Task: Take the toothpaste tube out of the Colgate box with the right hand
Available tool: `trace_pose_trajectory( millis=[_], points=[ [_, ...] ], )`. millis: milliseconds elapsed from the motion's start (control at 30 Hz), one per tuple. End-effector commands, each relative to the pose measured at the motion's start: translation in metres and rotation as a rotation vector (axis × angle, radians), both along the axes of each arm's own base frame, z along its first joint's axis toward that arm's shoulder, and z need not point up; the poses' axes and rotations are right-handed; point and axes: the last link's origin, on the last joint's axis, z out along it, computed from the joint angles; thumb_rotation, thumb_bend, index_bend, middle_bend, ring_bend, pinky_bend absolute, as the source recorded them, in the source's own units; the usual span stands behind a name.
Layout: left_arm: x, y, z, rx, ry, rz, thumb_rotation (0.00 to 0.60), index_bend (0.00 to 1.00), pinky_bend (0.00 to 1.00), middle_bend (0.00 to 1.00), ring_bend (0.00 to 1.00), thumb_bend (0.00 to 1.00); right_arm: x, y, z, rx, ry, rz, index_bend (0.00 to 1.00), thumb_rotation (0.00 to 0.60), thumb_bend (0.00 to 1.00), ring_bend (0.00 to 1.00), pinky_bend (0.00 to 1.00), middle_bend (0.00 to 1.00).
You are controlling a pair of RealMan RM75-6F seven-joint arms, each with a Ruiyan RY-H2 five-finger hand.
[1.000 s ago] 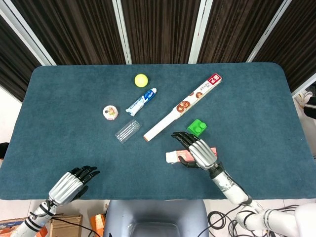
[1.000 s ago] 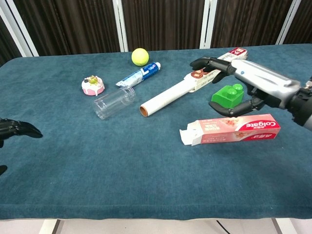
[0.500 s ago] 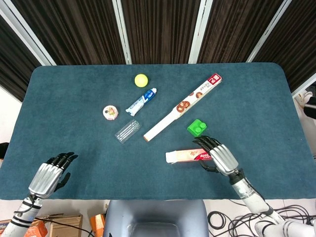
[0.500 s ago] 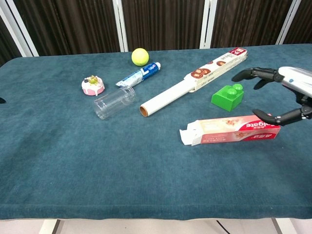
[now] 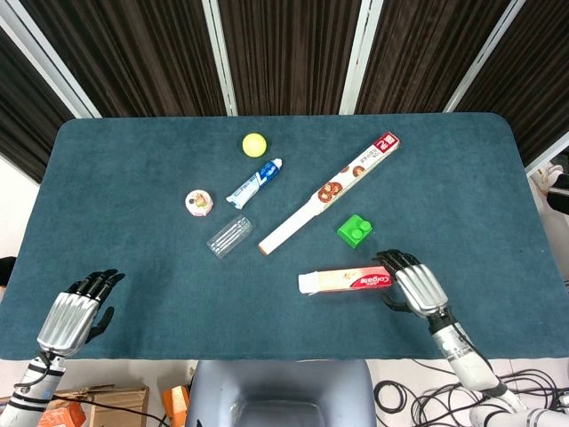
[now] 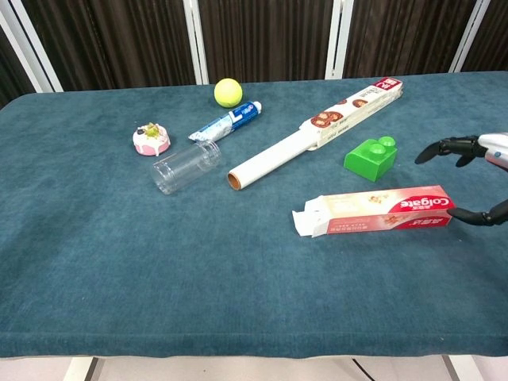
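The red-and-white Colgate box [image 5: 345, 281] [image 6: 373, 211] lies flat near the table's front, its left end flap open; I cannot see what is inside. My right hand [image 5: 416, 286] [image 6: 476, 178] hovers at the box's right end, fingers spread and holding nothing. Its thumb tip is close to the box end, and I cannot tell whether it touches. A blue-and-white toothpaste tube [image 5: 254, 182] [image 6: 228, 121] lies farther back on the left, beside the yellow ball [image 5: 254, 144] [image 6: 228, 92]. My left hand [image 5: 76, 311] is at the front left edge, empty, and only the head view shows it.
A long cling-wrap box with its roll sticking out [image 5: 329, 191] [image 6: 317, 131] lies diagonally mid-table. A green toy brick [image 5: 355, 230] [image 6: 371, 155] sits just behind the Colgate box. A clear plastic cup [image 5: 230, 236] [image 6: 185, 165] lies on its side, with a small pink cake toy [image 5: 199, 202] [image 6: 151, 138] to its left.
My right hand has drawn back to the right, from over the Colgate box to beyond its right end. My left hand has slid left toward the table's front corner. The box has not moved.
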Motion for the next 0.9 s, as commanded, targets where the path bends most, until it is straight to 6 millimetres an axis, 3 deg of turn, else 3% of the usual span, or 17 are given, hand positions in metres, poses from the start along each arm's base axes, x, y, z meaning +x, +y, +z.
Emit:
trace_pose_trajectory(
  millis=[33, 900],
  points=[
    [-0.001, 0.001, 0.001, 0.001, -0.025, 0.025, 0.6, 0.22, 0.46, 0.21, 0.22, 0.46, -0.002, -0.005, -0.002, 0.006, 0.009, -0.034, 0.24, 0.6, 0.26, 0.12, 0.24, 0.18],
    [0.001, 0.003, -0.005, -0.08, -0.046, 0.01, 0.6, 0.22, 0.46, 0.21, 0.22, 0.46, 0.011, -0.023, -0.039, 0.048, -0.023, -0.047, 0.29, 0.6, 0.26, 0.17, 0.28, 0.22]
  ],
)
